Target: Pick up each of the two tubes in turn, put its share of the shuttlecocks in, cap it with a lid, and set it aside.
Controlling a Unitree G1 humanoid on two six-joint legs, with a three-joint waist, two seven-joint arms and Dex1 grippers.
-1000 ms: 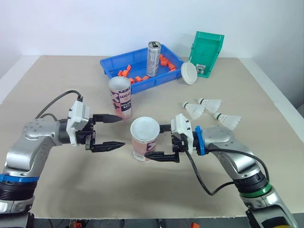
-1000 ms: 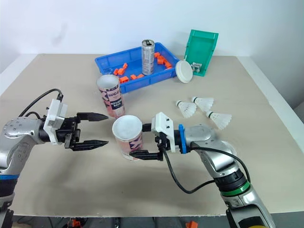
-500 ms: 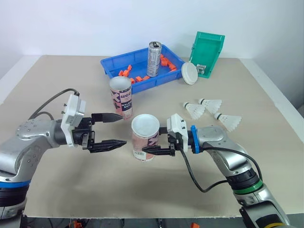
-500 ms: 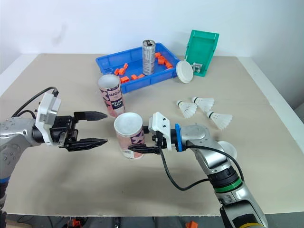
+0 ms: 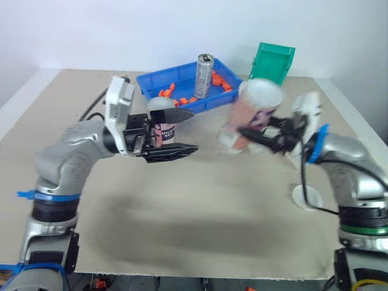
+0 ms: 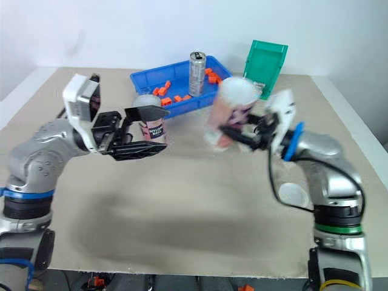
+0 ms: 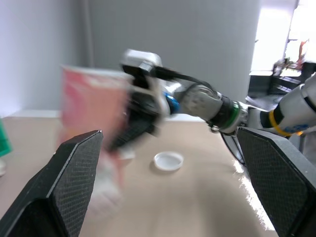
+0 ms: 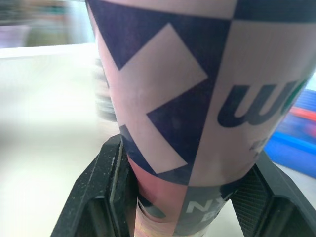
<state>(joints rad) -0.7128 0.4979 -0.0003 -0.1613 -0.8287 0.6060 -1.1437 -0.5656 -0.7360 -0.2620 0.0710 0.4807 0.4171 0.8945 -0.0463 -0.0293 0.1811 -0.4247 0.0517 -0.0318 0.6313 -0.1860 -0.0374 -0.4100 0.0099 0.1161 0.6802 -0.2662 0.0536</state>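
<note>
Left arm bent, forearm reaching inward, left gripper (image 5: pixel 193 130) with its fingers spread wide, right arm bent at the elbow, right gripper (image 5: pixel 254 134) clamped on a tilted tube (image 5: pixel 253 104) held in the air

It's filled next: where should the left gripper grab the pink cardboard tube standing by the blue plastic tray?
Around its mid-wall, the left gripper coming level from the robot's side: the pink cardboard tube stands upright with the blue plastic tray close behind.

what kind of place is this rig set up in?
Likely a robotics lab bench: a bare tan table against a plain white wall, staged with props: a blue tray of orange bits, a can, a green bin, a tube.
</note>
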